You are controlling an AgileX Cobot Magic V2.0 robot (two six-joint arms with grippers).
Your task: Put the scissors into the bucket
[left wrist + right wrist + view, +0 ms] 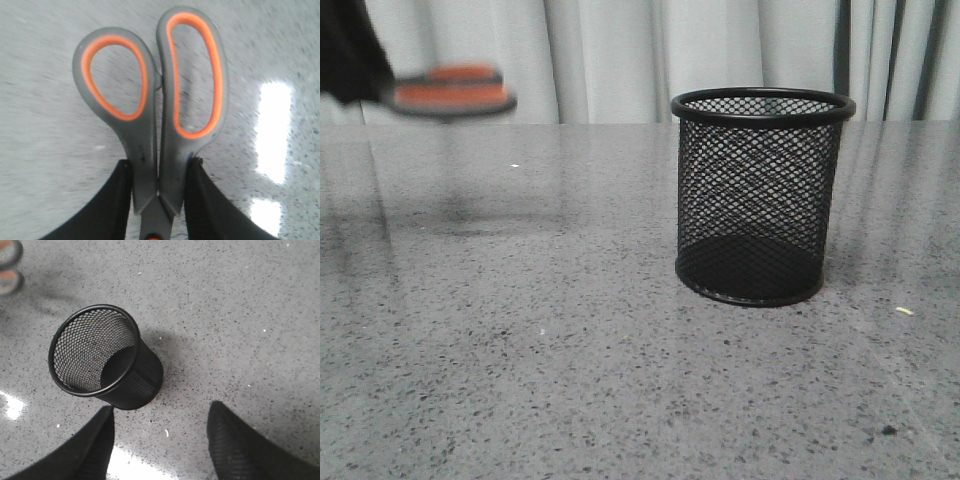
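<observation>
We see the black wire-mesh cylindrical bucket (761, 197) upright and empty on the bench (520, 340); left fingers (112, 210) clasp the grey, orange-lined scissors (150, 110) aloft at its 10 o'clock; right fingers (235, 440) spread, unladen.

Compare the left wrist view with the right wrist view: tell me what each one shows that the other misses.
Only the left wrist view shows the left gripper shut on the scissors, fingers clamping just below the orange-lined loops, blades hidden. Only the right wrist view shows the bucket standing upright and empty, with the open right gripper near it, holding nothing. Both show the speckled grey table, and the right wrist view catches just a blurred edge of the scissors' handles.
</observation>
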